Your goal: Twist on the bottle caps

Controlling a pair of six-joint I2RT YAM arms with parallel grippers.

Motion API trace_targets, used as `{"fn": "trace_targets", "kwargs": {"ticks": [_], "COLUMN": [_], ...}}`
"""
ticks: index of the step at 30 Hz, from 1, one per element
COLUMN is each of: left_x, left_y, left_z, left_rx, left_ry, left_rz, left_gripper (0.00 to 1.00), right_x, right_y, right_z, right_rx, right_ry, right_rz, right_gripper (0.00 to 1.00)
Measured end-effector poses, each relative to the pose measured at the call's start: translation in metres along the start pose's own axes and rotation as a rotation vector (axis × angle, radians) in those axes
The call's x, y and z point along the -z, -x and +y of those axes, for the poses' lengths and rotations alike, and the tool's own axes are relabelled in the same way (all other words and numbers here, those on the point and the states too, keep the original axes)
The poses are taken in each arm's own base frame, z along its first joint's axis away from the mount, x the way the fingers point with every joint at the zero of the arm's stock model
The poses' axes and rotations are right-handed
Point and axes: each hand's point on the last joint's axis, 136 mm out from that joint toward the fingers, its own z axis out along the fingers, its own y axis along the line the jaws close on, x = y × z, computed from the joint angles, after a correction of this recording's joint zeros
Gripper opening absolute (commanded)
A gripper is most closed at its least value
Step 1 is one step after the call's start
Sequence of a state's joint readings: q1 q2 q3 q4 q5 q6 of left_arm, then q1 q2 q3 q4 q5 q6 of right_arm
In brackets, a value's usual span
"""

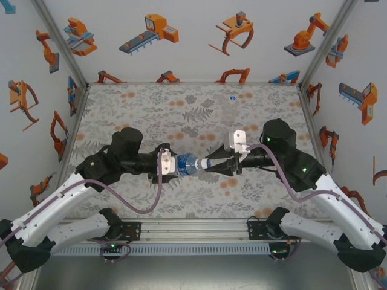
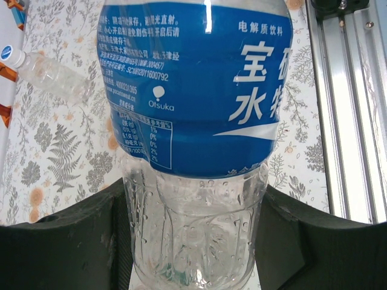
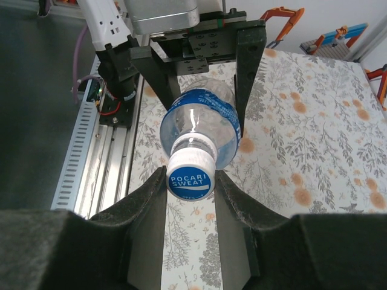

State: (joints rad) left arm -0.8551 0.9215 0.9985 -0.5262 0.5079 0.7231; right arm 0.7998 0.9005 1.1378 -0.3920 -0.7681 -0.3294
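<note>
In the top view, the left end effector [image 1: 171, 164] reaches in from the left, held above the floral tabletop [image 1: 121, 103]. It is clamped on the blue-label bottle [image 1: 188, 164], which is tilted in the air with its neck pointing up and to the right. The left wrist view shows the same grasp close up. The two black fingers [image 2: 60, 254] press the clear, droplet-covered lower body of the bottle [image 2: 193, 90] from both sides, below the blue label.

On the neck of the bottle sits the bottle cap [image 1: 207, 163]. The right wrist view shows it white-sided, with a blue top printed "POCARI SWEAT" [image 3: 190, 178]. The right end effector [image 1: 219, 164] comes in from the right, and its two dark pads [image 3: 148, 205] are closed against either side of the cap. The bottle [image 3: 202, 121] runs away from that camera toward the left end effector [image 3: 202, 84].

Farther back, the left wrist view shows a plain clear bottle [image 2: 51, 75] lying on its side on the tabletop [image 2: 60, 157], with a capped end [image 2: 7, 53], well apart from the held one.
</note>
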Motion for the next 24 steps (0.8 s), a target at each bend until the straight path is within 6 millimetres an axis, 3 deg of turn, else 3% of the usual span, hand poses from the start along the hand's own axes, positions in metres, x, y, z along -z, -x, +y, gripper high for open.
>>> {"fn": "trace_targets", "kwargs": {"ticks": [24], "left_x": [-0.008], "left_y": [-0.009], "left_z": [-0.004], "left_rx": [0.045], "left_ry": [-0.035], "left_rz": [0.031], "left_gripper": [0.00], "right_x": [-0.007], "right_y": [-0.017], "right_z": [0.000], "right_rx": [-0.001], "right_ry": [0.028], "right_rz": [0.064], "right_gripper": [0.05]}}
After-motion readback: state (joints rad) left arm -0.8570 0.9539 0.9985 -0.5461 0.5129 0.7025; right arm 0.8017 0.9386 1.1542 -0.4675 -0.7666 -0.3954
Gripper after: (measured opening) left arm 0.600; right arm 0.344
